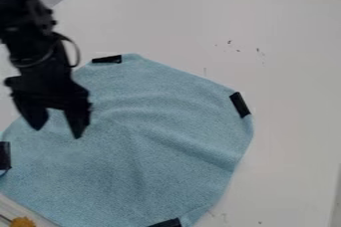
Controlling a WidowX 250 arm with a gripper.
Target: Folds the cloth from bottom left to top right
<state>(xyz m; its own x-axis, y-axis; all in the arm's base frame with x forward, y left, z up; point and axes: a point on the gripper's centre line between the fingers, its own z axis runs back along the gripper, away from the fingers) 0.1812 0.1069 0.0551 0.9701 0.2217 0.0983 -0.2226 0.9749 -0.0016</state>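
1. One black strip (5, 156) at the cloth's left edge.
2. One small orange thing (22, 222), in the bottom left corner, near the cloth.
3. One gripper (59, 130) above the cloth's left part, hiding some of its upper-left edge; two fingers, spread apart, released.
4. One black strip (107, 59) at the top edge.
5. One blue cloth (146, 136), spread with soft wrinkles on one white surface (293, 71).
6. One black strip (168, 223) at the bottom.
7. One black strip (240, 104) at the right; four altogether.
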